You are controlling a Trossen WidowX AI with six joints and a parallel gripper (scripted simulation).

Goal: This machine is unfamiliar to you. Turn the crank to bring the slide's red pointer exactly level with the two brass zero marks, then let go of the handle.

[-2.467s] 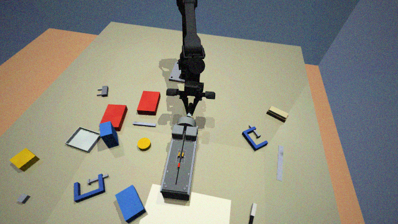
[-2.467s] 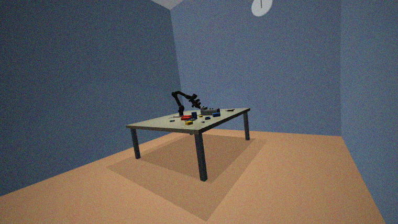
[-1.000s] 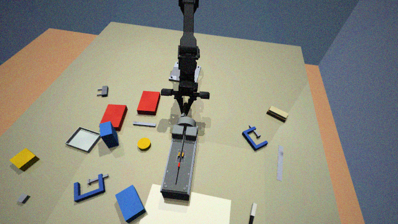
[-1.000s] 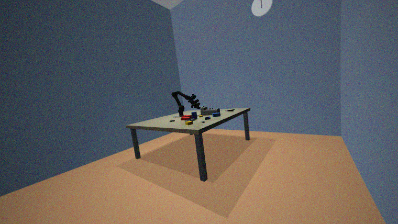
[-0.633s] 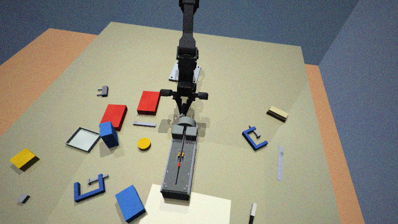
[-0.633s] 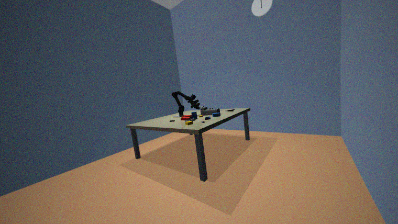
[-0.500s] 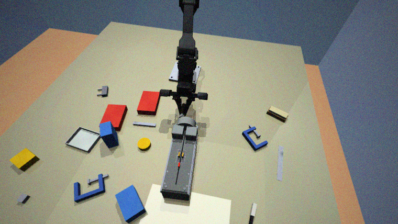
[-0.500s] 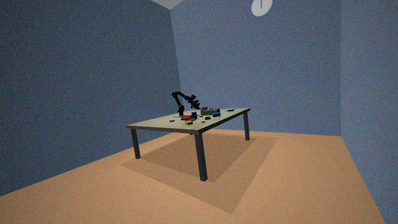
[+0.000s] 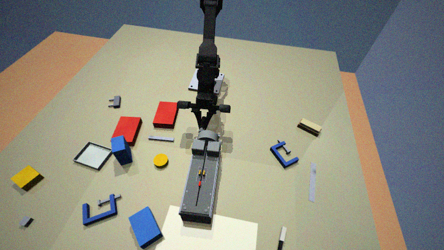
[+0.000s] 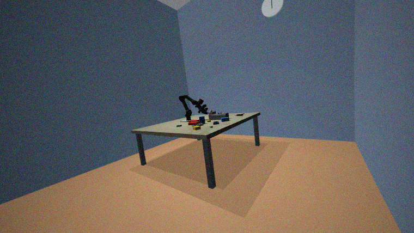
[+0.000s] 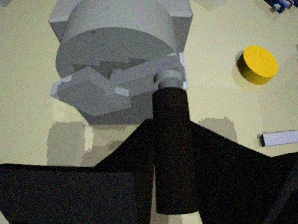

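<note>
The grey machine (image 9: 205, 198) (image 10: 218, 116) stands lengthwise, its crank end facing the arm. Its red pointer (image 9: 199, 183) sits in the long slot, off the two brass zero marks (image 9: 199, 172) (image 9: 203, 173), a short gap toward the end away from the arm. My gripper (image 9: 202, 126) (image 10: 206, 112) (image 11: 164, 125) is shut on the black crank handle (image 11: 172, 155) at the arm-side end. The grey crank arm (image 11: 147, 72) reaches from the hub to the right, up to the handle, in the wrist view. The fingers hide no part of the handle there.
Left of the machine are a yellow disc (image 9: 160, 160) (image 11: 260, 64), a grey bar (image 9: 161, 138) (image 11: 280, 138), red blocks (image 9: 166, 113) (image 9: 126, 128) and an upright blue block (image 9: 121, 149). A blue clamp (image 9: 280, 156) lies right. A white sheet (image 9: 236, 232) lies at the machine's far end.
</note>
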